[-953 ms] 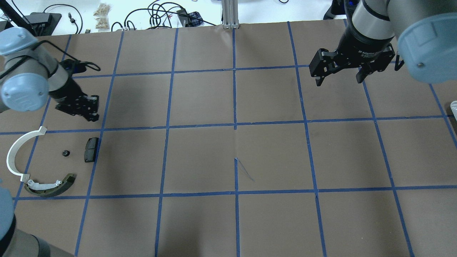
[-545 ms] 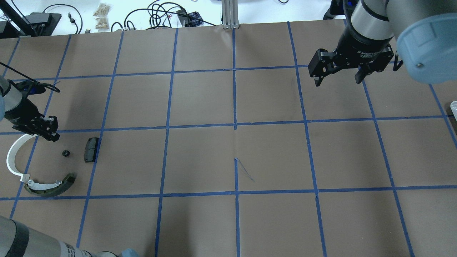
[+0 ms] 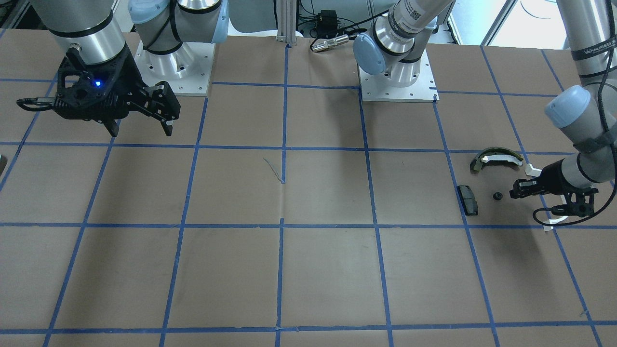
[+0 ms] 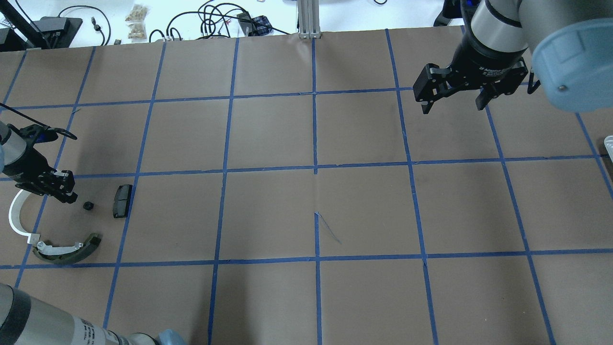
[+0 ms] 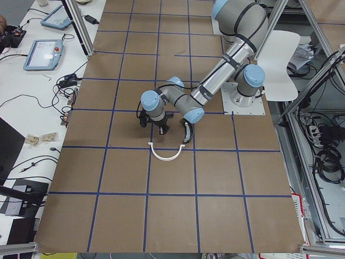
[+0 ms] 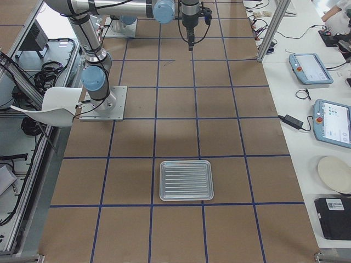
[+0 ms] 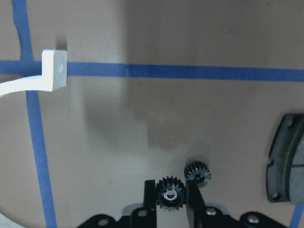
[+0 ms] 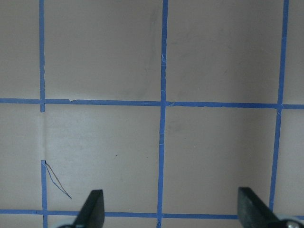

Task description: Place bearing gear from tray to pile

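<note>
My left gripper (image 7: 169, 186) is shut on a small black bearing gear (image 7: 170, 198) and holds it low over the pile. A second black gear (image 7: 197, 172) lies on the paper just beside it. In the overhead view the left gripper (image 4: 64, 191) is just left of that gear (image 4: 87, 205). The pile also holds a black rectangular pad (image 4: 122, 201), a white semicircular arc (image 4: 17, 218) and an olive-dark curved piece (image 4: 67, 250). My right gripper (image 4: 452, 98) is open and empty, high over the far right. The metal tray (image 6: 186, 180) looks empty.
The table is brown paper with a blue tape grid (image 4: 315, 170). Cables and small items (image 4: 210, 21) lie beyond the far edge. The left arm's own cable (image 3: 561, 214) loops over the white arc's end (image 3: 549, 222).
My left gripper has swung from behind the pile leftward and nearer, ending close beside the loose gear. The right arm has barely moved.
</note>
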